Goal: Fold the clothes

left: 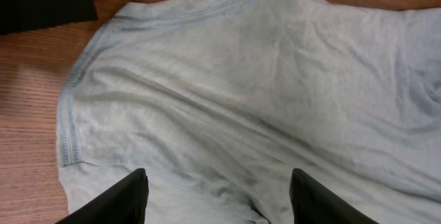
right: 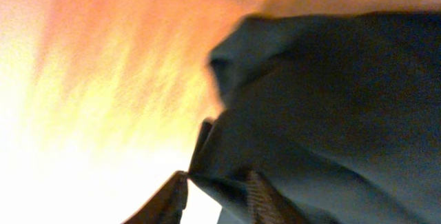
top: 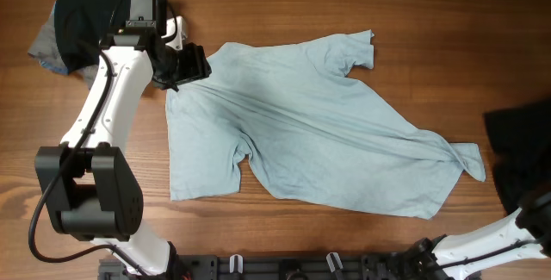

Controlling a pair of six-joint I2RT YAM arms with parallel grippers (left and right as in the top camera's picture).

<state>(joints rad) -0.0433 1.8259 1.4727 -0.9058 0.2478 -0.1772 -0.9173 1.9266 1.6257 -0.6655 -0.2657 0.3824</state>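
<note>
**A:** Where's the shirt sitting?

**B:** The pale blue T-shirt (top: 318, 133) lies opened out on the wooden table (top: 344, 4). It's rumpled, with long creases running slantwise across it. The part by one stitched hem sits under the left pincer (left: 217, 198), and the rest spreads away from that pincer.

**A:** Has that pincer got hold of it?

**B:** No. Its two fingers (left: 131, 200) stand well apart, the cloth lies flat between them, and nothing is pinched. I can't make out whether the tips touch the fabric.

**A:** And the other clothes?

**B:** On the side of the left pincer away from the shirt there's a bunched black garment (top: 99, 4), with a grey garment (top: 43, 49) poking out beneath it. The black one comes near the shirt's edge, with bare wood showing between them.

**A:** And over on the right?

**B:** The other black garment (top: 521, 151) lies well apart from the left pincer, just past the shirt's twisted tip. The right pincer (right: 217, 196) is raised above the table with dark cloth in front of it, and a fold of it runs in between the fingers (right: 262, 200). That close view is blurred, but the pincer is opening, not clamping on the cloth.

**A:** The arms?

**B:** The left arm (top: 112, 99) reaches along the shirt's side. The right arm (top: 482, 245) comes in at the table's corner.
</note>
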